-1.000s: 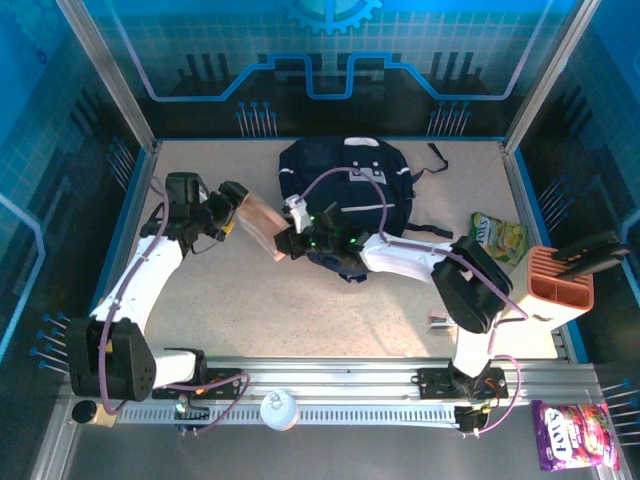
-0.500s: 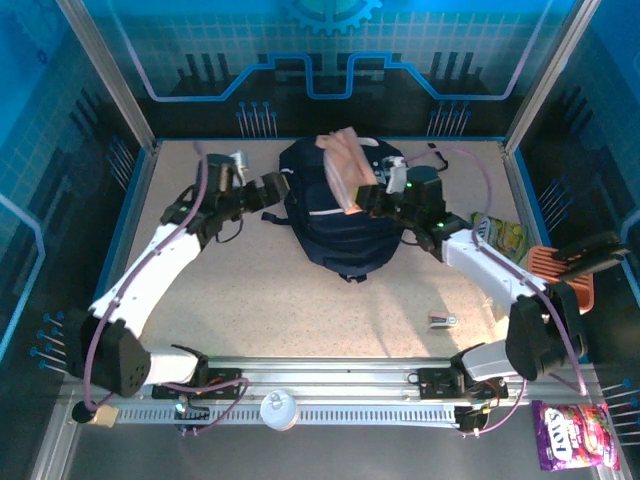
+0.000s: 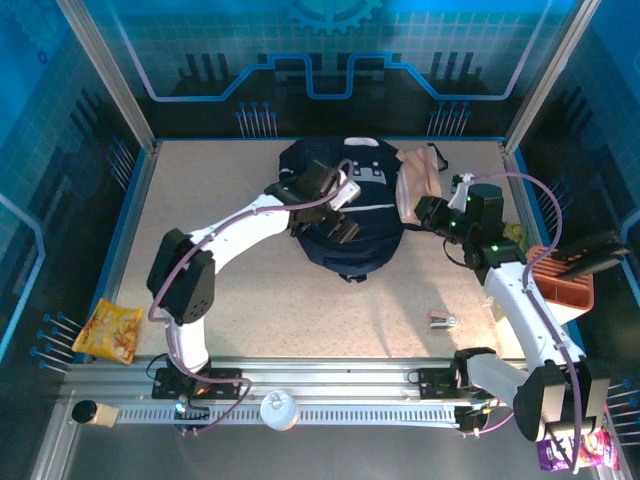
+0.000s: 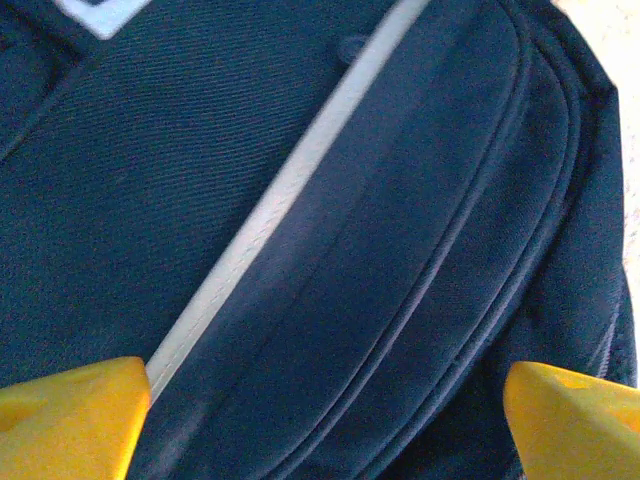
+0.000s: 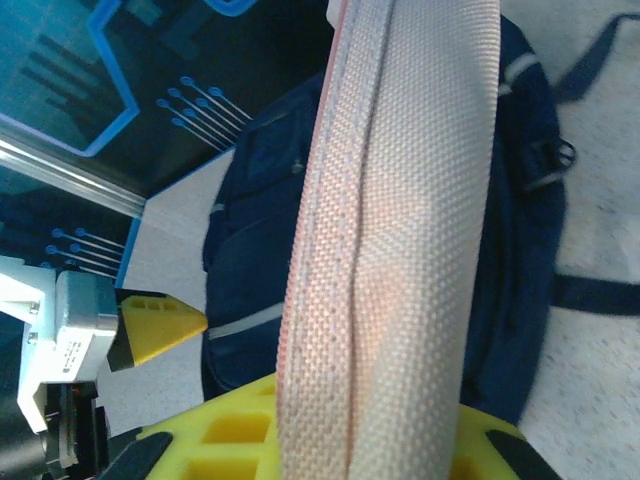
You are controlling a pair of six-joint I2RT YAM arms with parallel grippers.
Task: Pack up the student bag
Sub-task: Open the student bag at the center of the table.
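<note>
One student bag [image 3: 360,245], long axis far-to-near; left gripper [image 4: 320,410] gapes above it, right gripper [image 3: 426,207] grips woven pouch [image 3: 415,180] at its right edge; open table [image 3: 215,170] left.

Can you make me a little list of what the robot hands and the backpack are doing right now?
student bag: lies at the far middle of the table
left gripper: open, jaws spread over the bag's front, holding nothing
right gripper: shut on the pink woven pouch
pink woven pouch: held up by the bag's right side, not yet inside
orange snack bag: at the table's near-left edge
</note>
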